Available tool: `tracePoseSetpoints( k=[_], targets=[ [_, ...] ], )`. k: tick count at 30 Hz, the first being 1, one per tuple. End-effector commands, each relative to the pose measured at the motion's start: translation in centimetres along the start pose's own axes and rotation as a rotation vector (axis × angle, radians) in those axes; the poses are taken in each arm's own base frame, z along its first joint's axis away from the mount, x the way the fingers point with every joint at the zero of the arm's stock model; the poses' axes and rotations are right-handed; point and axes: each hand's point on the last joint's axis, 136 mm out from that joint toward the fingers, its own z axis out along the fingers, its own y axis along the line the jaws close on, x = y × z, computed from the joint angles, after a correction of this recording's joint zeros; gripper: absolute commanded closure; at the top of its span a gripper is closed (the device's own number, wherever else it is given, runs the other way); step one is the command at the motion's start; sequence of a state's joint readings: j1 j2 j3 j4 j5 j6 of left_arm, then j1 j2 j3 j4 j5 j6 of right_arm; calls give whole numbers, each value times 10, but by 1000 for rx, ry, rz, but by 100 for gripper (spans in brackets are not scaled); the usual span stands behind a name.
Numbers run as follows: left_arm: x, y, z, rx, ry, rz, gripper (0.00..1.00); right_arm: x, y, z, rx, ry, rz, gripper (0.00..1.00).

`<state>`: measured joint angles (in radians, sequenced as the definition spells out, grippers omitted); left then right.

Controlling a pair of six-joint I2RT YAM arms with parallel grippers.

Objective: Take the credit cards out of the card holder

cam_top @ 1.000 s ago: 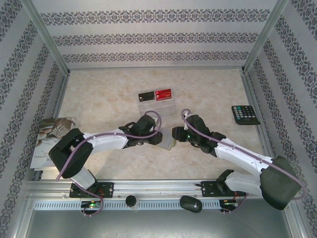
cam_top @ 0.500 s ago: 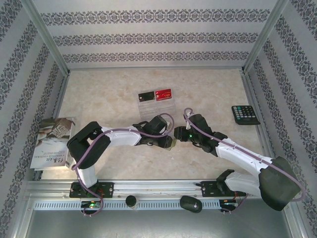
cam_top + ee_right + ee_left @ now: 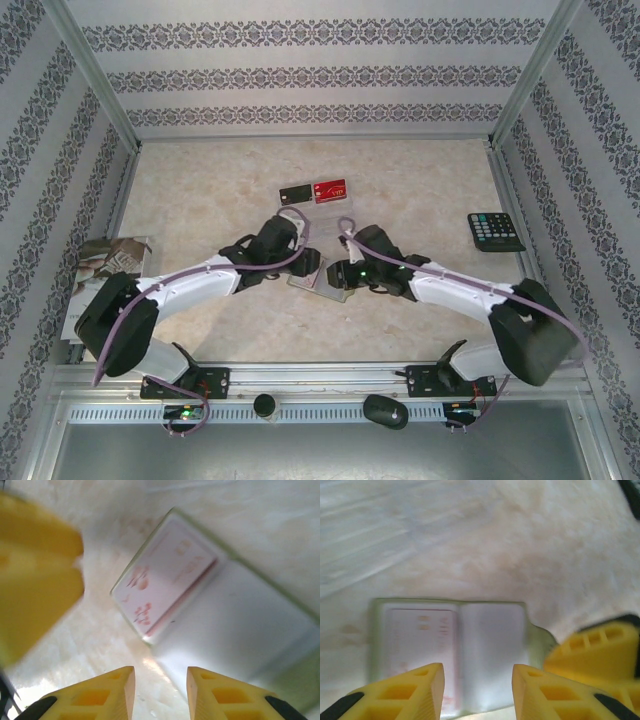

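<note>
Top view's bright and even, just soft shadows under the arms (image 3: 190, 285) on the marbled table (image 3: 200, 190). Left wrist view: smeared, hazy, the card holder (image 3: 490, 645) washed out pale. Right wrist view, same blur, white glare blooming across the holder's inside, edges melting.

Each arm is mounted on a black base plate bolted to the aluminium rail (image 3: 320, 378). The left arm (image 3: 190, 290) and the right arm (image 3: 460, 293) share one build: smooth white link shells joined by bulky matte-black joint housings. A pale purple cable runs along each arm and loops free at the wrist end, far from the rail. Small green lights glow by both bases, just on the near side of the rail, and another on the right arm's black wrist. The left end effector (image 3: 476, 675) and the right end effector (image 3: 160, 677) carry bright yellow fingers (image 3: 410, 695) moulded with hollow triangular cells, with black showing at their outer lower edges.
</note>
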<state>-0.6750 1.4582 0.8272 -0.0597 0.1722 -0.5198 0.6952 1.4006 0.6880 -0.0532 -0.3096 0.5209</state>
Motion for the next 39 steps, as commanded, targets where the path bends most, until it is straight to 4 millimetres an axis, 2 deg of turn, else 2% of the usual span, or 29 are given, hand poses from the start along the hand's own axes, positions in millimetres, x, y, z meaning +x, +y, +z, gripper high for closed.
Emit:
tracePoseSetpoints(
  k=[1,4,7,11,15,20,22,25,30,35,39],
  targets=[
    [14,40,-1,-99,29,-20,60,10,9,14,-39,71,-38,68],
    [19,47,3,-128,62,14,60,24,-9,27,17,145,7,70],
    [26,52,12,-141,97,21,60,36,-35,30,93,189,61,75],
    [33,58,20,-157,118,22,61,41,-69,23,227,193,75,76],
    [39,58,28,-148,136,18,61,30,-96,6,343,145,80,75],
    [42,48,32,-116,144,25,61,4,-89,-5,332,68,23,64],
    [44,45,32,-123,151,37,62,-7,-79,-9,308,36,-13,61],
    [37,39,27,-110,104,55,61,-21,-57,-15,268,-25,-79,59],
    [28,24,21,-84,72,66,60,-26,-35,-13,271,-28,-206,57],
    [36,27,22,-90,80,56,60,-16,-37,4,356,30,-284,55],
    [50,20,34,-76,119,57,60,-23,-50,-5,396,-26,-227,54]
  ],
)
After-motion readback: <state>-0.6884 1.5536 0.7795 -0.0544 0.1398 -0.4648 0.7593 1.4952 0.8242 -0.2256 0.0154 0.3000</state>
